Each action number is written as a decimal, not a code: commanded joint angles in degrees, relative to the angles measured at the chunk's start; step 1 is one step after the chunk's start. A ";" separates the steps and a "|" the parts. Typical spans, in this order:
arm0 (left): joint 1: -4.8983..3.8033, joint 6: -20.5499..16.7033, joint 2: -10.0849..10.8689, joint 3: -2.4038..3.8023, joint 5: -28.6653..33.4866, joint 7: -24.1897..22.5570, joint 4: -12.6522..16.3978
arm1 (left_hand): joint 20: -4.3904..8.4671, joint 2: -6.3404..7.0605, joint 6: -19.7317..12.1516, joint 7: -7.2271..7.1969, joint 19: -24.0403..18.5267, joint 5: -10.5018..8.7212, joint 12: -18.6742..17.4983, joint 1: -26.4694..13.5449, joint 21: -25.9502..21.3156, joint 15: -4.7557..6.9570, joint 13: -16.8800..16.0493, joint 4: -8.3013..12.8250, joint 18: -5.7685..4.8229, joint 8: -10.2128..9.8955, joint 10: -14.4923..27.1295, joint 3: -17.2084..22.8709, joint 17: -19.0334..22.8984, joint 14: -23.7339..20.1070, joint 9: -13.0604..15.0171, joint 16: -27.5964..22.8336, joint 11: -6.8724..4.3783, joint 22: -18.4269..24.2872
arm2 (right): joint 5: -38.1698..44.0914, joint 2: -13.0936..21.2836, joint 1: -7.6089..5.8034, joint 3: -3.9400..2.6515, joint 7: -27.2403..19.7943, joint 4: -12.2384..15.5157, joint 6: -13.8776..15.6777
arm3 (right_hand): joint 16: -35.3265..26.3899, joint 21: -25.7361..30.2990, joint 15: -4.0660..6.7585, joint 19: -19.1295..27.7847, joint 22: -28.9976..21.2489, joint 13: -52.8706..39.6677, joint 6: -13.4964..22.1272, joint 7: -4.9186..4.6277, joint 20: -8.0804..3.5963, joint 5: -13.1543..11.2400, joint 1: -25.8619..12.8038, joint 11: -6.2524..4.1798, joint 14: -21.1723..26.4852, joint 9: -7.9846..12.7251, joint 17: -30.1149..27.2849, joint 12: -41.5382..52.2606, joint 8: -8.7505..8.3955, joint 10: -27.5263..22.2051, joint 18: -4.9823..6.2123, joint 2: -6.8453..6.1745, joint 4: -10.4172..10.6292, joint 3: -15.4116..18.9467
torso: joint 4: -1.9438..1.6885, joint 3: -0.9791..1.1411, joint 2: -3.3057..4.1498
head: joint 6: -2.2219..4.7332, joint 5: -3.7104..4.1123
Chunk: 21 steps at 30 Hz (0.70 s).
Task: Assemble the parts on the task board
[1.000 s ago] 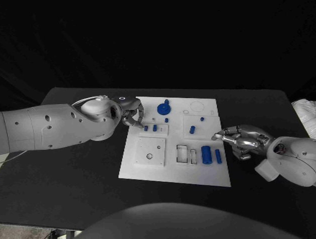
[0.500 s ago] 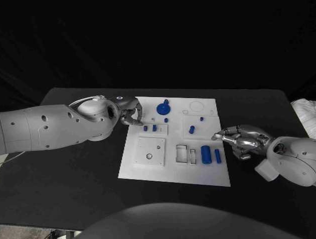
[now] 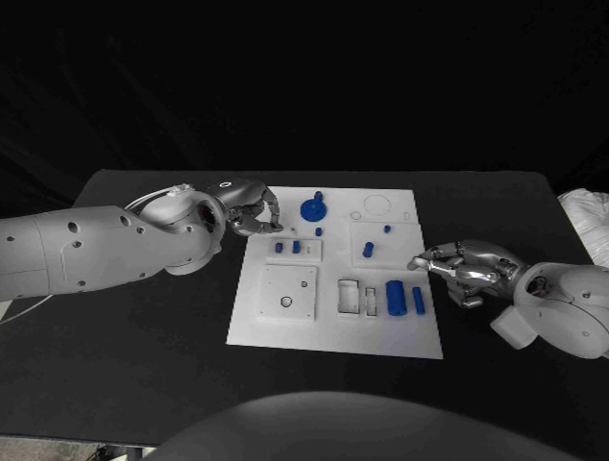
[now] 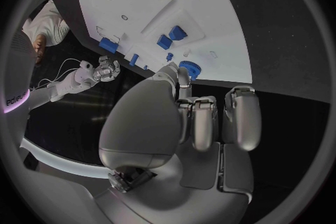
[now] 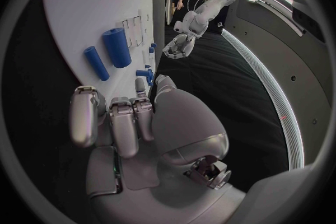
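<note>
We take the task board [image 3: 335, 327] as our landmark, a white plate lying flat in the middle of the black tabletop [image 3: 138, 365], and work from its near edge outward.

Toward the near right of the board lie two blue cylinders side by side, a thick one [image 3: 396, 298] and a thin one [image 3: 418, 301], on their sides and loose, so we judge them waiting to be placed. Just left of them are narrow rectangular slots [image 3: 351, 296], and farther left a raised square plate [image 3: 289, 291] with a hole in it.

Just off the board's right edge, level with those cylinders, our right hand [image 3: 457, 270] hovers with its fingers curled inward. We see nothing held in it, and we judge it is parked clear of the board.

Mid-board, two short blue pegs [image 3: 288, 247] stand in a small block, with another blue peg [image 3: 369, 250] to their right.

At the board's far left edge our left hand [image 3: 254, 213] has its fingers curled in, the fingertips close to a blue gear-like part [image 3: 314, 206]. Whether it touches or pinches anything, we cannot tell. We judge this part is the hand's current business.
</note>
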<state>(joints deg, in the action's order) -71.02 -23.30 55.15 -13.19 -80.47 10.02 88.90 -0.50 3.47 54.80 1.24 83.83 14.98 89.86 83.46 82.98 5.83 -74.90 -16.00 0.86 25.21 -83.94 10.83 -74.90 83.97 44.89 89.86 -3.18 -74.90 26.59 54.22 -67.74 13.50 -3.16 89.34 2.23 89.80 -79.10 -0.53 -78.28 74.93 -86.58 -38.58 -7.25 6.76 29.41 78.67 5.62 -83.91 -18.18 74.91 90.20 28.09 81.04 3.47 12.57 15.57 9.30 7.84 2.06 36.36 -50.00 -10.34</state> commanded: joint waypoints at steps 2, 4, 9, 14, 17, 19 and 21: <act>-0.10 -3.46 -0.17 0.11 2.57 -3.77 0.63 | -0.53 1.16 0.70 0.32 2.67 -0.23 -4.37 3.61 -0.68 -0.49 -10.51 0.13 0.93 -2.41 -1.38 1.78 -15.10 6.03 -2.71 0.14 0.82 -12.72 | 0.39 -0.03 0.04 0.00 -0.70 0.26 0.00 | 0.20 -0.16 0.40 -0.39 10.70 -3.42 0.32 -0.02 -0.12 0.32 0.95 -2.85 -6.09 0.05 15.09 -0.20 -0.22 8.96 -0.17 0.30 0.00 -0.23 | 0.12 0.05 0.07 | 0.00 0.37; -0.13 -3.58 -0.36 0.14 2.43 -4.11 0.75 | -1.00 1.26 0.72 1.45 2.29 -3.61 -13.88 5.67 -1.35 -1.21 -1.85 0.24 1.03 -4.57 6.02 3.53 -15.10 6.03 -4.94 0.14 1.58 -12.54 | 0.39 -0.02 0.04 0.00 -0.73 0.32 0.05 | 0.20 -0.16 0.40 -0.39 10.70 -3.42 0.32 -0.02 -0.12 0.32 0.95 -2.85 -6.09 0.05 15.09 -0.20 -0.22 8.96 -0.17 0.30 0.00 -0.23 | 0.13 0.01 0.12 | 0.00 0.49; -0.24 -4.26 -1.96 0.27 0.69 -5.31 0.35 | -2.84 5.02 -1.68 4.96 1.29 -5.93 -56.86 5.95 -2.99 -3.85 33.65 -0.57 1.35 -12.76 25.57 7.78 -1.78 -0.50 -12.69 -14.17 4.26 -12.07 | 0.41 0.09 0.03 0.00 -0.72 0.47 0.07 | 0.20 -0.16 0.40 -0.39 10.70 -3.42 0.32 -0.02 -0.12 0.32 0.95 -2.85 -6.09 0.05 15.09 -0.20 -0.22 8.96 -0.17 0.30 0.00 -0.23 | 0.07 0.01 0.10 | 0.00 0.68; -0.37 -3.85 -4.70 0.65 -2.91 -5.50 -1.39 | -3.91 7.18 -3.09 5.37 -0.14 -6.92 -68.49 4.38 -5.58 -4.32 42.66 -0.51 1.97 -17.39 34.30 8.47 0.80 -1.49 -17.74 -16.83 6.68 -11.31 | 0.42 0.08 0.03 -0.01 -0.68 0.52 -0.08 | 0.20 -0.17 0.40 -0.40 10.70 -3.42 0.30 -0.03 -0.12 0.33 0.94 -2.85 -6.09 0.05 15.09 -0.20 -0.21 8.96 -0.17 0.28 0.01 -0.24 | 0.08 0.01 0.12 | 0.00 0.56; -0.41 -2.65 -6.36 0.97 -5.51 -4.85 -2.42 | -4.01 7.89 -3.60 4.80 -0.42 -7.87 -72.52 3.76 -6.23 -4.13 47.48 -0.28 2.16 -19.87 36.40 7.53 4.16 -2.40 -21.01 -20.01 6.55 -11.11 | 0.42 -0.03 0.03 -0.01 -0.64 0.51 -0.23 | 0.20 -0.18 0.41 -0.42 10.71 -3.42 0.27 -0.05 -0.12 0.34 0.93 -2.84 -6.09 0.04 15.09 -0.20 -0.19 8.96 -0.17 0.26 0.02 -0.26 | 0.14 0.01 0.11 | 0.00 0.47; -0.42 -1.85 -7.20 1.10 -6.76 -4.52 -2.94 | -3.87 7.91 -3.40 4.54 -0.25 -8.20 -73.55 3.71 -6.05 -3.91 49.46 -0.15 2.13 -20.72 36.49 6.58 5.18 -2.30 -22.45 -20.74 6.40 -11.16 | 0.42 -0.08 0.03 -0.01 -0.64 0.50 -0.33 | 0.20 -0.18 0.41 -0.42 10.71 -3.42 0.27 -0.05 -0.12 0.34 0.93 -2.84 -6.09 0.04 15.09 -0.20 -0.19 8.96 -0.17 0.26 0.02 -0.26 | 0.18 0.01 0.14 | 0.00 0.41; -0.43 -0.86 -8.11 1.21 -8.09 -4.17 -3.47 | -3.61 7.68 -3.00 4.17 0.20 -8.26 -74.44 3.93 -5.44 -3.74 51.89 -0.08 2.01 -21.41 36.20 5.40 5.55 -1.69 -24.23 -20.61 6.31 -11.35 | 0.42 -0.12 0.03 -0.01 -0.61 0.48 -0.42 | 0.20 -0.18 0.41 -0.42 10.71 -3.42 0.27 -0.05 -0.12 0.34 0.93 -2.84 -6.09 0.04 15.09 -0.20 -0.19 8.96 -0.17 0.26 0.02 -0.26 | 0.11 -0.01 0.10 | 0.00 0.51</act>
<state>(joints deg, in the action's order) -71.39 -25.93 47.48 -12.03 -83.90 6.02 85.73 -4.30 11.18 51.55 5.84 83.73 6.94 15.79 87.26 77.13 1.87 -23.93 -16.14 2.70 4.07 -47.60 16.67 -69.54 82.03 21.33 69.22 3.25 -74.94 26.60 54.17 -67.75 13.48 -3.23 89.74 2.54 89.80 -79.10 -0.61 -78.28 74.91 -86.58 -38.59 -7.25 6.76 29.41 78.67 5.59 -84.03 -18.18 74.95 90.31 28.09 81.00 3.47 12.57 15.57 9.30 7.96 2.07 36.48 -50.00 -9.86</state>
